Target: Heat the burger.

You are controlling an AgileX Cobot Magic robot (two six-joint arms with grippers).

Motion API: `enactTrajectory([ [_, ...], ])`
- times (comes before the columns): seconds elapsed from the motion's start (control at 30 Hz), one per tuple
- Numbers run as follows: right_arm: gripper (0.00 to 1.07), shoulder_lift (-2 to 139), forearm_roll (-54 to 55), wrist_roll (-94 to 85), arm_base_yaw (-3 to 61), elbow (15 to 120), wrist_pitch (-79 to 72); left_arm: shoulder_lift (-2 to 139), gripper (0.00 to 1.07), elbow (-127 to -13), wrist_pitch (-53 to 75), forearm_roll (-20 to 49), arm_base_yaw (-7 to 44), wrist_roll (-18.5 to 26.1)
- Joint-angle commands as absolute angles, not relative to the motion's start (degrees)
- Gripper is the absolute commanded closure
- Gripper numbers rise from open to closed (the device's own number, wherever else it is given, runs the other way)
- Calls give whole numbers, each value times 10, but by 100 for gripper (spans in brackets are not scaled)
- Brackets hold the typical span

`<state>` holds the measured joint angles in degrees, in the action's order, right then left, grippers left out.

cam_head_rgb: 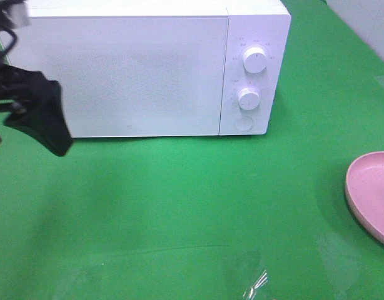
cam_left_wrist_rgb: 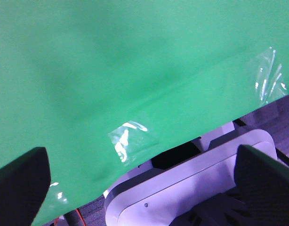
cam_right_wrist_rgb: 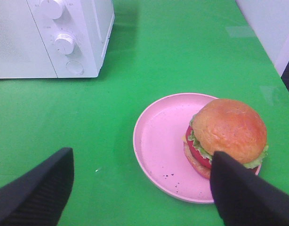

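L arm [cam_head_rgb: 39, 115] raised by microwave [cam_head_rgb: 148, 69], R over burger [cam_right_wrist_rgb: 228, 133]; both fingers spread

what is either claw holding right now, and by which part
Nothing. Both claws are open and empty: the left claw over the table edge, the right claw above the burger, not touching it.

My left gripper [cam_head_rgb: 35, 119] is matte black, a blocky wedge-shaped piece hung from dark brackets with a thin black cable looping above it. Seen from my left wrist, its fingers [cam_left_wrist_rgb: 20, 186] are broad, dark slabs with rounded corners and a fine woven, carbon-like texture. My right gripper [cam_right_wrist_rgb: 140, 188] looks the same: two black fingers [cam_right_wrist_rgb: 36, 190] with faint diagonal ribbing across flat faces and softly rounded edges.
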<state>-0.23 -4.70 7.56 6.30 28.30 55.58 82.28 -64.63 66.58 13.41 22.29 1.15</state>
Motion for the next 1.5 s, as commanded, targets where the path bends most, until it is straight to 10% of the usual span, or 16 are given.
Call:
enactTrajectory([
  [0.03,31,-17,-46,66,62,281,551,760,8,-648,712,112,144,4],
  [0.5,31,-17,-46,66,62,281,551,560,8,-638,749,36,17,0],
  [1.07,31,-17,-46,66,62,281,551,304,8,-323,596,14,16,-20],
  [1.5,31,-17,-46,66,62,281,551,123,8,-296,613,14,17,-19],
])
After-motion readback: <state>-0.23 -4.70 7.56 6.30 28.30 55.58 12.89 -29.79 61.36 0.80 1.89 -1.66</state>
